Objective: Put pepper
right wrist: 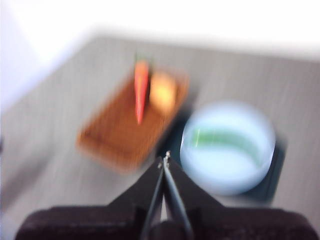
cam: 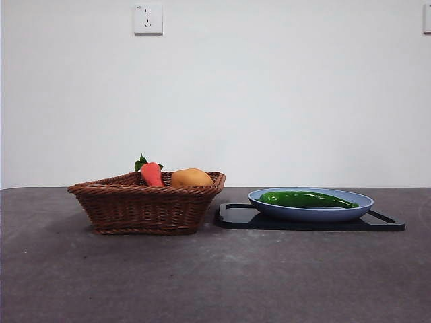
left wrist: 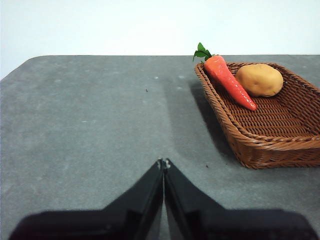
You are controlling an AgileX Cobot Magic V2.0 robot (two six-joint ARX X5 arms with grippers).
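Note:
The long dark-green pepper [cam: 306, 199] lies in the blue plate [cam: 269, 204], which stands on a black tray [cam: 237, 218] at the right of the table. In the blurred right wrist view the pepper [right wrist: 225, 139] shows as a green streak in the plate [right wrist: 220, 175]. My right gripper [right wrist: 164, 161] is shut and empty, high above the table, short of the plate and basket. My left gripper [left wrist: 163, 163] is shut and empty over bare table, apart from the basket [left wrist: 235, 135]. Neither gripper shows in the front view.
A brown wicker basket [cam: 145, 208] stands left of the tray and holds an orange-red carrot [cam: 151, 173] with green leaves and a round yellow-orange fruit [cam: 191, 177]. Both show in the left wrist view, carrot [left wrist: 230, 82] and fruit [left wrist: 259, 79]. A white wall stands behind the table.

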